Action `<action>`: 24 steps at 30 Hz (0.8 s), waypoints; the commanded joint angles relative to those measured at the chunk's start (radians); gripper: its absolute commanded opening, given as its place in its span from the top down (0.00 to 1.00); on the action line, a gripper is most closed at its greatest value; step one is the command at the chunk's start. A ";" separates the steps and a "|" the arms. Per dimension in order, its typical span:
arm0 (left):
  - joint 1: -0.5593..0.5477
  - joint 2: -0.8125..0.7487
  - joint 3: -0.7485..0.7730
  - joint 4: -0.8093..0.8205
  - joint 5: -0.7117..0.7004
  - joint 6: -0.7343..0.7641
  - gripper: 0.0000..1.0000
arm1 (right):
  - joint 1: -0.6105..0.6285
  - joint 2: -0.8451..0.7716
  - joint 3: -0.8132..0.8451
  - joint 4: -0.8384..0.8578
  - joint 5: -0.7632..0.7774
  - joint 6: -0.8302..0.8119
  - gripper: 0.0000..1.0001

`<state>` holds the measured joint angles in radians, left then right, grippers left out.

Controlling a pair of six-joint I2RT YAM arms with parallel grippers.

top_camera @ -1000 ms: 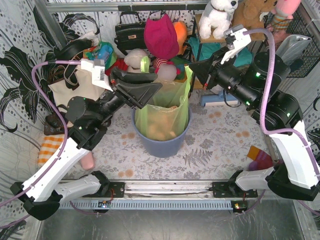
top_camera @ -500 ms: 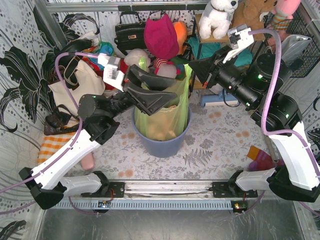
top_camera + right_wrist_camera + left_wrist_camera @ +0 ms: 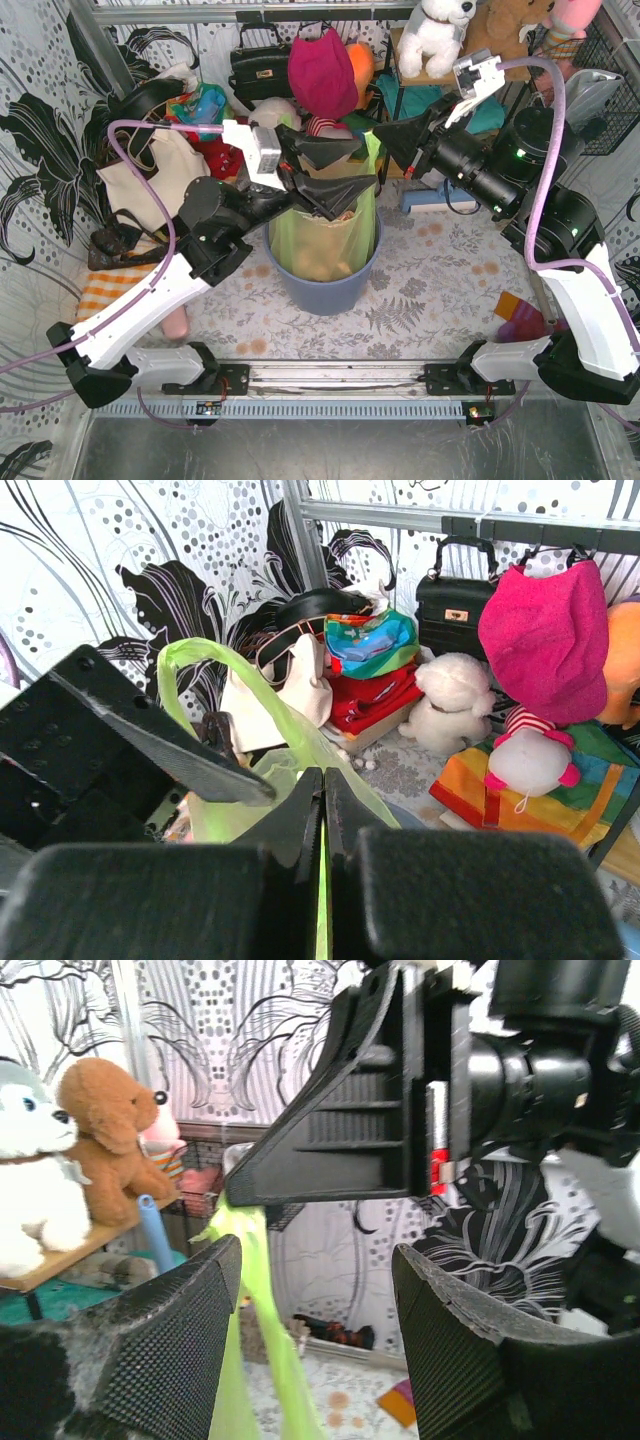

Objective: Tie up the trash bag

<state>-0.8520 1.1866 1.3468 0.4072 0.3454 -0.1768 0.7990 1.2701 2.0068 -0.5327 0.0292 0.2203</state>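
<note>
The right gripper clamps one trash bag handle, and the left gripper, jaws apart, is moving toward that same handle.

Place: looks like a robot lab cell, dressed up kinda homey
Walls: floral sheets on a metal frame
Table: leafy cloth
Clutter: plush toys, handbag, tote
Rig: rail along the near edge

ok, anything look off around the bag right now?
No spill or tear visible. The trash bag sits lopsided: the right gripper pinches one edge taut, its other handle loop stands loose, and the left gripper is open, gripping nothing.
</note>
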 commanded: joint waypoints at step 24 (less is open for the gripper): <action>-0.002 0.115 0.114 0.061 -0.112 0.187 0.45 | 0.005 -0.045 -0.032 0.037 -0.081 0.002 1.00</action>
<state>-0.8520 1.2911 1.4166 0.4370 0.2539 -0.0086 0.7990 1.2423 1.9781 -0.5255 -0.0269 0.2203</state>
